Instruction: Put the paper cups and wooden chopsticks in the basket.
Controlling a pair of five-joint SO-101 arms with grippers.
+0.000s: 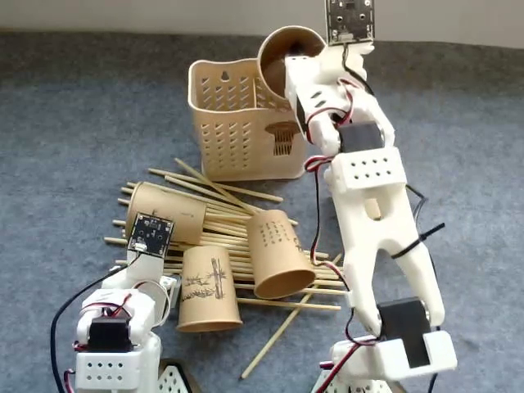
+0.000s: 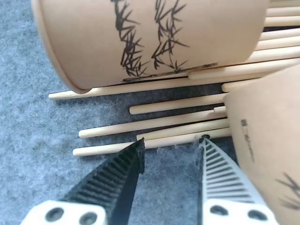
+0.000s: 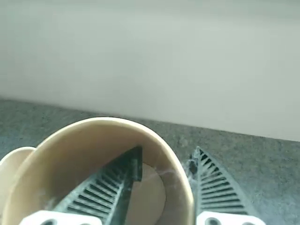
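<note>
In the left wrist view, the left gripper (image 2: 172,146) has its black and white fingers spread and holds nothing. Its tips are low over the grey felt-like table cover (image 2: 37,126), just short of the pale wooden chopsticks (image 2: 178,123). Beyond the tips, a bamboo-printed brown paper cup (image 2: 150,37) lies on its side across the sticks. A second brown cup (image 2: 267,150) beside the white finger is cut off by the frame edge.

In the high view, three brown paper cups lie tipped over on the scattered chopstick pile, at (image 1: 168,213), (image 1: 209,288) and (image 1: 278,254) (which two match the wrist view's pair I cannot tell). Many sticks are hidden under them.

Behind the pile, the cream perforated plastic basket (image 1: 233,123) stands upright, its inside largely hidden by its own walls.

The right gripper (image 3: 166,161) is open around the wall of a fourth brown paper cup (image 3: 70,159), black finger inside and white finger outside. The cup is tilted at the basket's far right corner, and whether it touches the rim cannot be made out.
</note>
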